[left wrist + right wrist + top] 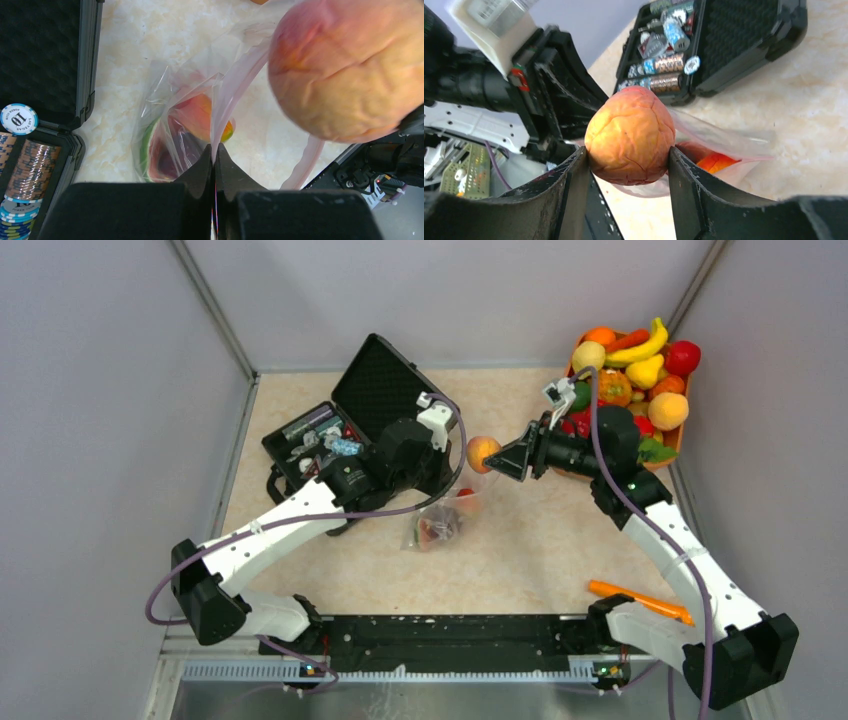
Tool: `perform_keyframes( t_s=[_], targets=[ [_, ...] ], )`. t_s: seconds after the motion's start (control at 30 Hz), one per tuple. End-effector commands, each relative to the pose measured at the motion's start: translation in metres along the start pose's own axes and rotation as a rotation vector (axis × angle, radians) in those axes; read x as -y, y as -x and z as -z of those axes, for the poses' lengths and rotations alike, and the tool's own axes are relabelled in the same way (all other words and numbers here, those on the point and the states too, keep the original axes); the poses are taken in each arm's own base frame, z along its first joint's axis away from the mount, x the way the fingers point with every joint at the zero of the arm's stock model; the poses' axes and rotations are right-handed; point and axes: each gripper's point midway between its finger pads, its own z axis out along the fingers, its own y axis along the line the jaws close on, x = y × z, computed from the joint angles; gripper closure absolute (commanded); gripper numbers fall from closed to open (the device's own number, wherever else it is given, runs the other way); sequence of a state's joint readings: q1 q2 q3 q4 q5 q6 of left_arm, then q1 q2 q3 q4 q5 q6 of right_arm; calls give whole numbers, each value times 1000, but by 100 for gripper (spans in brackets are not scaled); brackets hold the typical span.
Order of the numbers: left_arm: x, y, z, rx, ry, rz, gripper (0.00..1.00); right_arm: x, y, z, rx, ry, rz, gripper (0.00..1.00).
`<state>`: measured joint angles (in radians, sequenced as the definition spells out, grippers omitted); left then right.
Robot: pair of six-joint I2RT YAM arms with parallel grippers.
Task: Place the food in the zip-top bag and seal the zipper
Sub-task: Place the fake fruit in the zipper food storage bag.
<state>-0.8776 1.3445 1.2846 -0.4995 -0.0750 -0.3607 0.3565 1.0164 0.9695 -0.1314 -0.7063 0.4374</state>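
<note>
My right gripper [626, 162] is shut on a peach [630, 136], held in the air just above and right of the zip-top bag's mouth; the peach also shows in the top view [483, 452] and in the left wrist view [350, 65]. My left gripper [214, 152] is shut on the pink zipper strip [235, 90] and lifts one lip of the bag's mouth. The clear zip-top bag [440, 523] lies on the table with a few food pieces inside, among them a red-orange one [202, 116] and a green-rimmed dark piece [157, 152]. More food [632, 380] is piled at the back right.
An open black case [345, 425] with poker chips [18, 118] and small wrapped items stands at the left, close behind my left arm. An orange tray [676, 445] holds the fruit pile. An orange carrot-like stick [640, 601] lies near the right arm's base.
</note>
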Motion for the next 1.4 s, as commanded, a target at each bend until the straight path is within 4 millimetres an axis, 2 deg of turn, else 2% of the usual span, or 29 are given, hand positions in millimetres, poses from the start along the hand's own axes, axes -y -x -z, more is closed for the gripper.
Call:
perform_keyframes(
  t_s=[0.0, 0.13, 0.43, 0.6, 0.8, 1.07, 1.27, 1.37],
  targets=[
    [7, 25, 6, 72, -22, 16, 100, 2, -11, 0, -79, -21, 76, 70],
    [7, 26, 8, 79, -21, 19, 100, 18, -18, 6, -128, -124, 101, 67],
    [15, 29, 9, 77, -61, 16, 100, 13, -28, -9, -121, -73, 28, 63],
    [15, 28, 9, 73, -64, 13, 100, 20, -29, -9, -143, -119, 41, 61],
    [17, 27, 7, 70, -72, 14, 100, 21, -25, -8, -120, -130, 42, 47],
    [14, 30, 11, 83, -60, 11, 100, 10, -18, -7, -70, -88, 42, 30],
    [11, 33, 16, 104, -44, 14, 100, 12, -10, -2, -30, -127, 54, 28],
    [8, 37, 20, 124, -27, 19, 100, 11, 0, 4, 27, -153, 77, 28]
  ],
)
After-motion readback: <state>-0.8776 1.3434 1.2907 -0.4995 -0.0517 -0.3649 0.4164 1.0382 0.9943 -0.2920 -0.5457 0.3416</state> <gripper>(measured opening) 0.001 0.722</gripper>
